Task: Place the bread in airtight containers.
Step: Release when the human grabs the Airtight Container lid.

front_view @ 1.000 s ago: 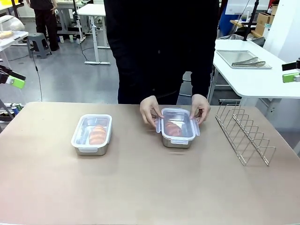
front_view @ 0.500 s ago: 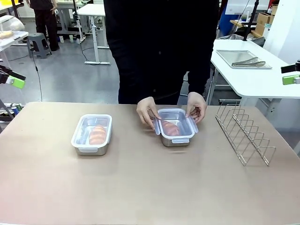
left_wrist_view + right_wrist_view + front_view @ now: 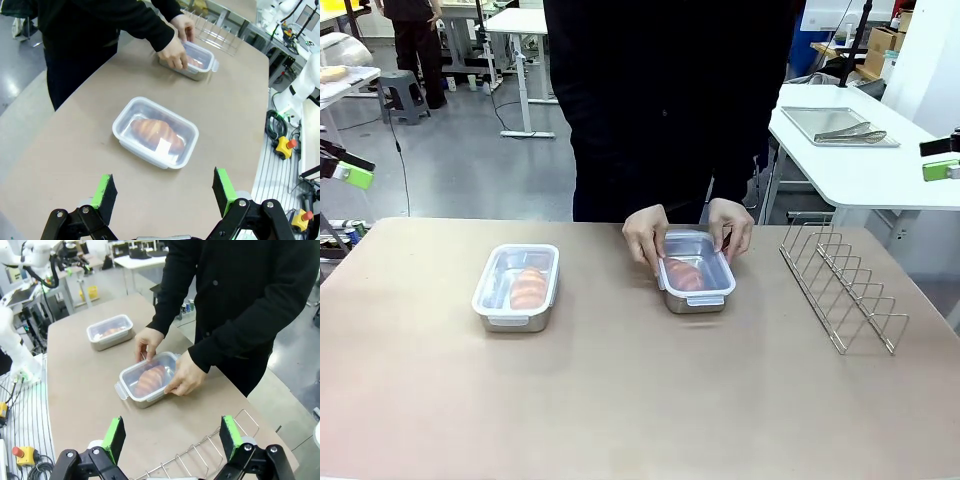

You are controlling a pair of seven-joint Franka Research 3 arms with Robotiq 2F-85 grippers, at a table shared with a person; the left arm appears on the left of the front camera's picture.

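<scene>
Front view: both hands (image 3: 688, 232) press a lid on the far-edge container (image 3: 695, 272); both end effectors (image 3: 165, 192) (image 3: 172, 437) hang open, well apart.

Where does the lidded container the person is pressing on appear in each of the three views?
Front view: the container under the hands sits right of centre, left of the wire rack.
Left wrist view: the container is at top centre, below the rack.
Right wrist view: the container sits centre, above the rack.
Shared landmark: the wire rack.
</scene>
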